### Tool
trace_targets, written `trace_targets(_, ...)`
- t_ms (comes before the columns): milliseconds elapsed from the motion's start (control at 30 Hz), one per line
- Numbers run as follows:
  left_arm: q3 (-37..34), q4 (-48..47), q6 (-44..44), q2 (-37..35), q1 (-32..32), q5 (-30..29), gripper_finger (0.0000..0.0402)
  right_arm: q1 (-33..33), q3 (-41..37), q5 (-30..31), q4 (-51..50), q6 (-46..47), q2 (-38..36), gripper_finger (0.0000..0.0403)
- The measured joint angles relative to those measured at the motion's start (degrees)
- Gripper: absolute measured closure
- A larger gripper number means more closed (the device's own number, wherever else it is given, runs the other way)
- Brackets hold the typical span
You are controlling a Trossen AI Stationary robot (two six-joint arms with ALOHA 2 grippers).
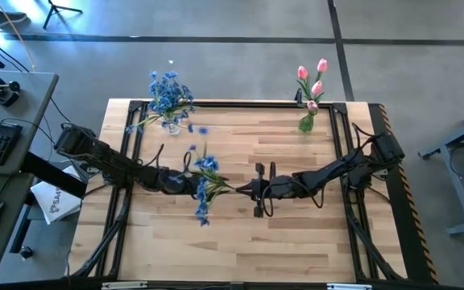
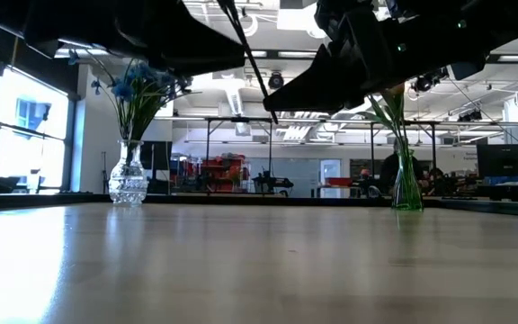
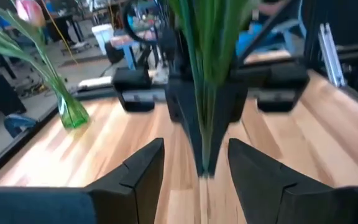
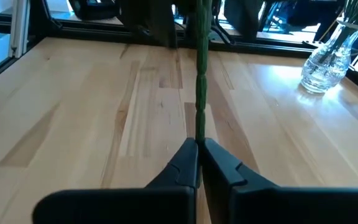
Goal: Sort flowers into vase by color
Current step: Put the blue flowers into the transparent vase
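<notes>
Blue-blossomed flower stem point(image 1: 204, 181) hangs above the middle of the worktop point(image 1: 240, 242) in the high view, stretched between the two arms: the left gripper point(image 1: 185, 184) sits at its blossom end, the right gripper point(image 1: 252, 191) at its bare stem end. A clear glass vase point(image 1: 170, 121) with blue flowers stands at the far left corner, a green vase point(image 1: 306, 122) with pink tulips point(image 1: 312, 78) near the far right corner.

Low view: both arms are dark shapes overhead, with a thin stem point(image 2: 250, 63) slanting between them, well clear of the tabletop. The glass vase point(image 2: 128, 180) and green vase point(image 2: 407, 189) stand upright at the far edge.

Left wrist view: the left gripper's fingers point(image 3: 138, 177) stand apart, the green stem point(image 3: 207, 93) running between them without either pad clearly pressing it. The right arm faces it just beyond.

Right wrist view: the right gripper point(image 4: 199, 163) is clamped on the stem point(image 4: 200, 81), fingertips pressed together at its very end.

The risk, as I judge it — the stem now depends on one pinch at its tip, with the heavy blossom cluster far out. It could sag, swivel in the pads, or slip free if the arm moves briskly. The blossoms might also snag on the left fingers as they part. And the right arm stands nearer the tulip vase — a blue stem dropped there would be sorted wrongly.
</notes>
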Motion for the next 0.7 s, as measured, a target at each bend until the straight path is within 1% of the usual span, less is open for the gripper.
trace_targets(200, 1.59, 1.96, 1.37, 0.0, -0.02, -0.8, 0.0243, 0.0, 0.0, 0.0, -0.78, 0.21, 0.0, 0.0402)
trace_targets(400, 3.32, 1.07, 2.17, 0.0, -1.19, -0.8, 0.0269, -0.36, 0.0, -0.02, -2.84, 1.65, 0.0, 0.0402)
trace_targets(467, 3.76, -0.48, 3.0, 0.0, -1.74, -1.74, 0.028, -0.68, 0.0, -0.02, -3.38, 2.58, 0.0, 0.0402)
trace_targets(600, 4.94, -5.28, 3.1, -0.46, -2.95, -5.65, 0.0296, -0.79, 0.0, -0.02, -3.95, 2.82, 0.0, 0.0402)
trace_targets(700, 5.48, -9.54, 2.49, -1.92, -3.42, -6.44, 0.0306, -0.76, 0.0, -0.04, -4.06, 2.78, 0.0, 0.0402)
